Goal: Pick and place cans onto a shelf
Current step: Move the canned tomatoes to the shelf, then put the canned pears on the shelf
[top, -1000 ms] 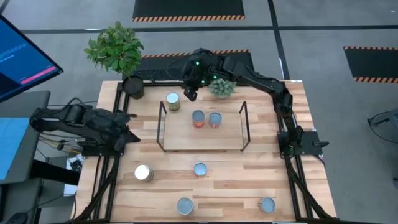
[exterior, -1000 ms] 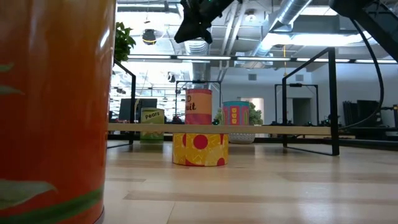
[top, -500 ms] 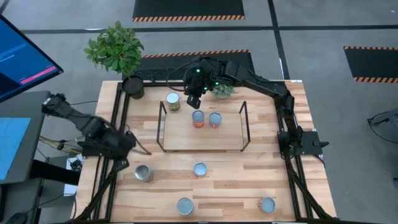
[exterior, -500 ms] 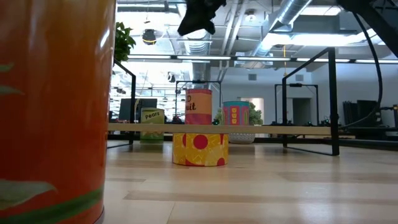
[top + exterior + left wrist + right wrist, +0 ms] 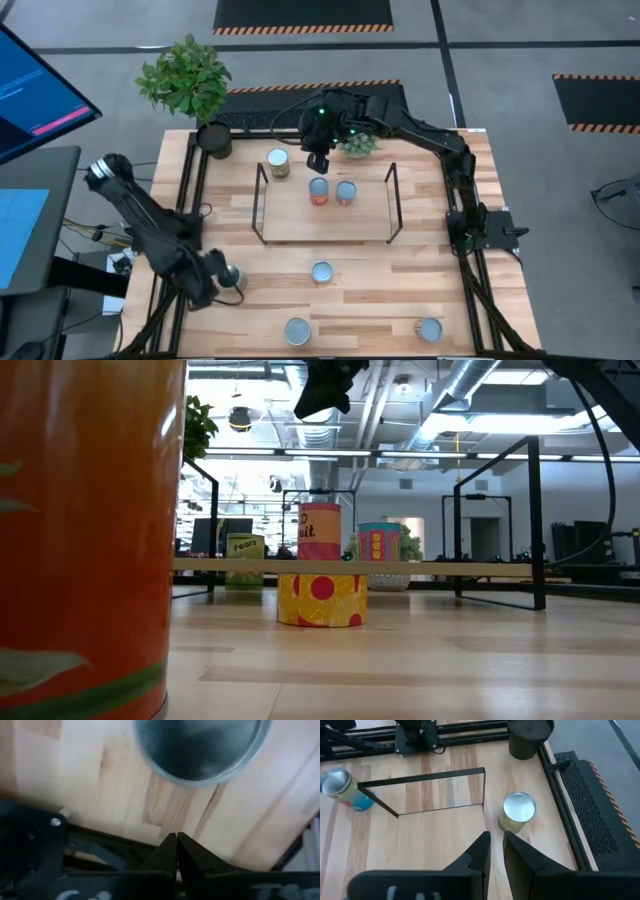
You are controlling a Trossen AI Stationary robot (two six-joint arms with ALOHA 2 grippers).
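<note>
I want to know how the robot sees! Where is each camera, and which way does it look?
High view: above, looking straight down on the table, both arms showing.
Low view: at tabletop height, looking level across the shelf; the right gripper hangs overhead.
Left wrist view: over the left gripper, shut, facing a silver-topped can.
Right wrist view: over the right gripper, facing the pears can.
Shared: the pears can also shows in the high and low views.

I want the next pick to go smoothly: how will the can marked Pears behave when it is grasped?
The Pears can stands upright just outside the shelf, so it looks stable. Its rigid round wall should take a squeeze, though the smooth label may slip. Knocked over, it would probably roll. The right end effector hovers close beside it.
</note>
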